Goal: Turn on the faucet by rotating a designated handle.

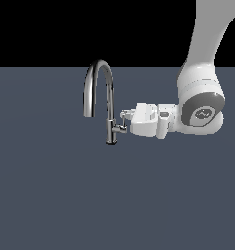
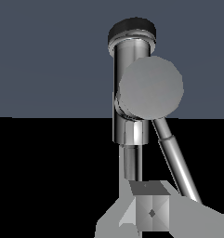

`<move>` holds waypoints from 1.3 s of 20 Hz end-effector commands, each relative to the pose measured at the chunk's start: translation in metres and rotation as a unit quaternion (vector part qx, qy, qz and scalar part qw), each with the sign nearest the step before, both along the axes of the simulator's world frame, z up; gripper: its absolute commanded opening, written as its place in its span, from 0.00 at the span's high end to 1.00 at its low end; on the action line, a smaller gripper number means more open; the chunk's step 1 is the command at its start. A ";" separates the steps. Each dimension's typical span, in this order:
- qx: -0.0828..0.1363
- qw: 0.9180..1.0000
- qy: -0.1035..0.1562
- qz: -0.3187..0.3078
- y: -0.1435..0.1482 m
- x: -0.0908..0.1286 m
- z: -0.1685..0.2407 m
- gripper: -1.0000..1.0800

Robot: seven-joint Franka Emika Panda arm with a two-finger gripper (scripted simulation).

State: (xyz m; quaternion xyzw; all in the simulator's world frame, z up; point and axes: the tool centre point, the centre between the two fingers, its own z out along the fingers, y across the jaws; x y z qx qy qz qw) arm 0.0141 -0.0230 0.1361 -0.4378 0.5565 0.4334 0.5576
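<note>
Tall chrome gooseneck faucet [image 1: 107, 105] stands on the flat slate-grey floor [image 1: 50, 195], spout arching toward the exterior view's left | small thin chrome lever handle [image 1: 124, 118] juts from the stem's other side | white arm's gripper [image 1: 126, 118] reaches in level, right at the lever (touching or not, unclear) | whether the fingers are spread or closed, I cannot tell.

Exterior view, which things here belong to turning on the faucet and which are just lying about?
Part of the job:
- faucet
- handle, on the stem's side
- end effector, right at the handle

Lying about:
- nothing else; only the bare grey floor
</note>
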 end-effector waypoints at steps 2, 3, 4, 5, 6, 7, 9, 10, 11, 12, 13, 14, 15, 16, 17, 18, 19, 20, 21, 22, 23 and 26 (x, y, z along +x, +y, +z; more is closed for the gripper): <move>0.000 1.000 0.000 0.000 0.001 -0.004 -0.002 1.00; 0.000 1.000 0.000 0.000 0.001 -0.008 -0.004 1.00; 0.000 1.000 0.000 0.000 0.002 -0.012 -0.005 1.00; 0.000 1.000 0.000 0.000 0.003 -0.016 -0.007 1.00; 0.001 1.000 0.000 0.000 0.003 -0.020 -0.009 1.00; 0.001 1.000 0.000 0.000 0.004 -0.024 -0.010 1.00; 0.001 1.000 0.000 0.000 0.005 -0.032 -0.014 1.00; 0.001 1.000 0.000 0.000 0.006 -0.036 -0.016 1.00; 0.001 1.000 0.000 0.000 0.006 -0.040 -0.018 1.00; 0.001 1.000 0.000 0.000 0.007 -0.045 -0.020 1.00; 0.001 1.000 0.000 0.000 0.008 -0.049 -0.021 1.00; 0.001 1.000 0.000 0.000 0.008 -0.049 -0.021 1.00; 0.002 1.000 -0.014 0.004 0.012 -0.036 -0.008 1.00; 0.002 1.000 -0.012 0.004 0.012 -0.038 -0.014 1.00; 0.002 1.000 -0.011 0.003 0.012 -0.041 -0.021 1.00; 0.002 1.000 -0.010 0.003 0.012 -0.043 -0.027 1.00; 0.002 1.000 -0.008 0.003 0.012 -0.046 -0.033 1.00; 0.002 1.000 -0.007 0.002 0.012 -0.048 -0.039 1.00; 0.002 1.000 -0.006 0.002 0.011 -0.051 -0.045 1.00; 0.001 1.000 -0.004 0.002 0.011 -0.053 -0.051 1.00; 0.001 1.000 -0.003 0.001 0.011 -0.056 -0.058 1.00; 0.001 1.000 -0.001 0.001 0.011 -0.061 -0.069 1.00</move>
